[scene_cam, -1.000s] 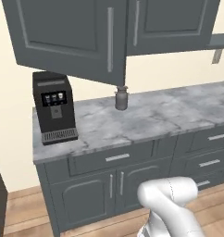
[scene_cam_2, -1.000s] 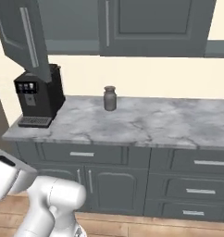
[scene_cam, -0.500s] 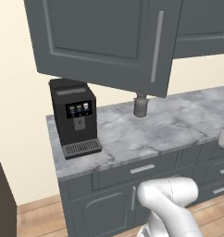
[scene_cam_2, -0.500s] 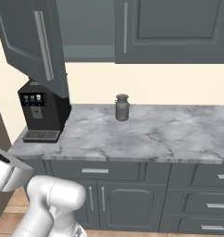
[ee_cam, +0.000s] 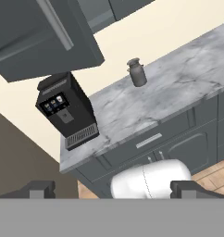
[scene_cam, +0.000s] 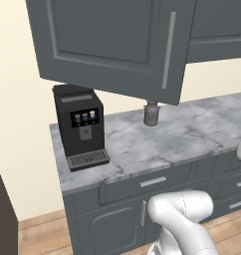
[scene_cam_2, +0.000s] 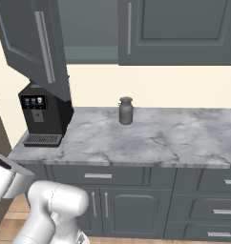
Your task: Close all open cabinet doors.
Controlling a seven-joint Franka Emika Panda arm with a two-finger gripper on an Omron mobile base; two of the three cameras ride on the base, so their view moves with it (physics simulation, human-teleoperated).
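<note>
One tall dark grey cabinet door (scene_cam: 107, 45) stands swung open over the counter's left end, its silver bar handle (scene_cam: 168, 50) facing me. From the right base view the same open door (scene_cam_2: 34, 43) hangs out edge-on beside the bare cabinet interior (scene_cam_2: 89, 28). The neighbouring door (scene_cam_2: 179, 28) lies shut. In the hand view the open door (ee_cam: 40, 32) sits at the upper left, far above and ahead of my gripper (ee_cam: 115, 190). Its fingertips (ee_cam: 37, 189) stand wide apart with nothing between them.
A black coffee machine (scene_cam: 80, 124) stands on the marble counter (scene_cam: 192, 134) under the open door. A small grey metal jar (scene_cam: 151, 113) sits near the back wall. Grey base cabinets and drawers (scene_cam_2: 203, 200) run below. A dark tall unit (scene_cam: 0, 214) borders the left.
The whole scene has grown larger and shifted in both base views, so the camera has driven closer to the counter. Nothing on the counter moved; the open door hangs at the same angle.
</note>
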